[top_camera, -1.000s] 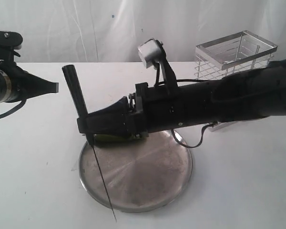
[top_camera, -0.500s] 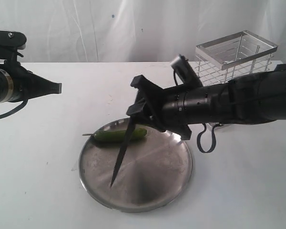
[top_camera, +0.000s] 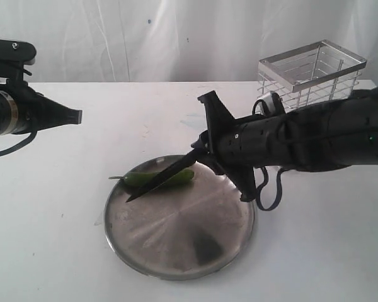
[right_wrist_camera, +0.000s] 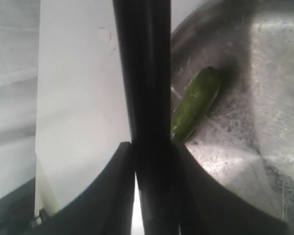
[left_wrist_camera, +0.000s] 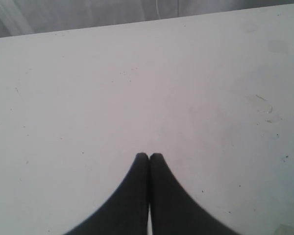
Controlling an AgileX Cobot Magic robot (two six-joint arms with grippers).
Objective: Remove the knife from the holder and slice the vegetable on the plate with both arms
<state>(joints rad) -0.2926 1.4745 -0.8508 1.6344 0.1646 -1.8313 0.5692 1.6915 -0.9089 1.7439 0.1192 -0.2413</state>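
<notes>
The black knife (top_camera: 160,180) is clamped in my right gripper (top_camera: 205,151), which is shut on its handle; the blade slants down across the green vegetable (top_camera: 152,179) and its tip sits over the plate (top_camera: 176,251). In the right wrist view the knife (right_wrist_camera: 144,73) runs straight out between the fingers, with the vegetable (right_wrist_camera: 196,103) beside it on the plate (right_wrist_camera: 255,147). My left gripper (top_camera: 75,116) hovers over bare table at the left, shut and empty, its fingertips (left_wrist_camera: 149,157) pressed together. The wire holder (top_camera: 312,75) stands at the back right.
The white table (top_camera: 63,239) spreads round the plate, with a pale curtain along the back. My right arm's black cable (top_camera: 271,189) loops down beside the plate's right rim.
My right arm has turned and drawn back to the right, swinging the knife from steeply upright to a low slant across the vegetable. The left arm has stayed put.
</notes>
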